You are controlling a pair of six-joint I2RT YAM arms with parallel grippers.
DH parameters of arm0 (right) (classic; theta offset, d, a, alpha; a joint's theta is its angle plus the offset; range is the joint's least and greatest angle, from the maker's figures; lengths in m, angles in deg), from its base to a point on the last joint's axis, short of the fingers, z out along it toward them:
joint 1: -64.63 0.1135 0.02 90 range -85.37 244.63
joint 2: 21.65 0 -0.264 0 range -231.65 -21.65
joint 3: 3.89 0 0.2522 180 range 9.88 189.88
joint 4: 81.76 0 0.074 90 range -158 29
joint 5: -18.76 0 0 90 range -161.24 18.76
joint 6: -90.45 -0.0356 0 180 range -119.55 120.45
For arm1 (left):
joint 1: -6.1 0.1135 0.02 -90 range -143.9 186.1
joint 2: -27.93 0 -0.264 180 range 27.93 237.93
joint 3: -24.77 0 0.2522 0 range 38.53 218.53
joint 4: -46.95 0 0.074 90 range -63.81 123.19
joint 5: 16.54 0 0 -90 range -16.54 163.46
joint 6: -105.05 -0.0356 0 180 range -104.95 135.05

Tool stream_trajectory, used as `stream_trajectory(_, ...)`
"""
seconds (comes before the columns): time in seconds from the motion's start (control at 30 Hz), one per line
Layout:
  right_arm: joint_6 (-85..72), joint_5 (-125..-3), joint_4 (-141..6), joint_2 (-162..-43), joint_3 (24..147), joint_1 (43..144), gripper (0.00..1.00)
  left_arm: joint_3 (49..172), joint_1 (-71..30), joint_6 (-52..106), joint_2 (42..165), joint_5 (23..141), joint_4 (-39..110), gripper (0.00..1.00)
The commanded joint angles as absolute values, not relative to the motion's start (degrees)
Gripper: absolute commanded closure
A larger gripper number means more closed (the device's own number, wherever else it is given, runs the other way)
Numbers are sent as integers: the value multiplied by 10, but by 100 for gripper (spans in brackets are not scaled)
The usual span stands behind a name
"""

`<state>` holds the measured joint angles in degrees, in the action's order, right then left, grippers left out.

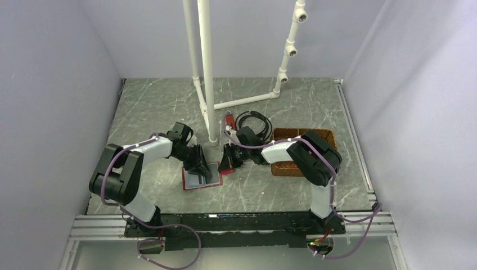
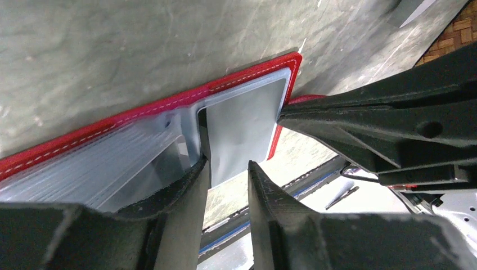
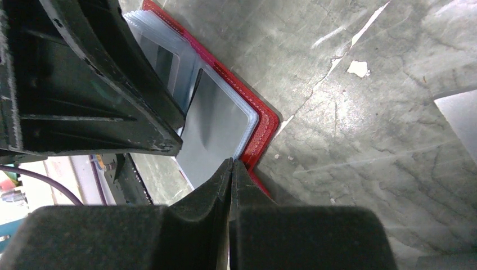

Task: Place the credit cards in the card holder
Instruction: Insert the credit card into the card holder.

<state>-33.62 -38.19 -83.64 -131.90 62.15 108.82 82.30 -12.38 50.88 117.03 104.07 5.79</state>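
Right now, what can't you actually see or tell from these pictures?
- Top view: the left gripper covers much of the card holder, so the cards inside cannot be counted.
- Top view: the right arm crosses the woven tray and hides part of its inside.
- Left wrist view: the card is washed out by glare, so no print can be read.
- Right wrist view: the left gripper blocks the card holder's far part.

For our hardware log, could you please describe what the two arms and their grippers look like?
Both the left arm and right arm have white link shells between bulky black joint housings. A purple cable loops loosely along each. The left gripper and right gripper are matte black, each with two tapered, rough-textured fingers.
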Motion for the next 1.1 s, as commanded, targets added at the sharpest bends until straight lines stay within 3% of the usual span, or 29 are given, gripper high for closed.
stream_trajectory(0.0,-322,-425,-783,-1325,616,1100,95,846,-138,516,1177,1038,69,64)
stream_trajectory(0.23,-354,-401,-761,-1277,609,1099,80,841,-138,523,1118,1005,46,63)
stream_trajectory(0.4,-380,-387,-776,-1267,601,1099,76,833,-138,522,1146,990,51,78)
stream_trajectory(0.67,-397,-369,-807,-1279,594,1099,67,822,-138,513,1182,980,63,88)
stream_trajectory(0.97,-407,-353,-823,-1274,606,1101,68,800,-138,513,1192,975,73,92)
stream_trajectory(1.07,-406,-352,-820,-1268,610,1101,73,798,-138,513,1190,976,72,92)
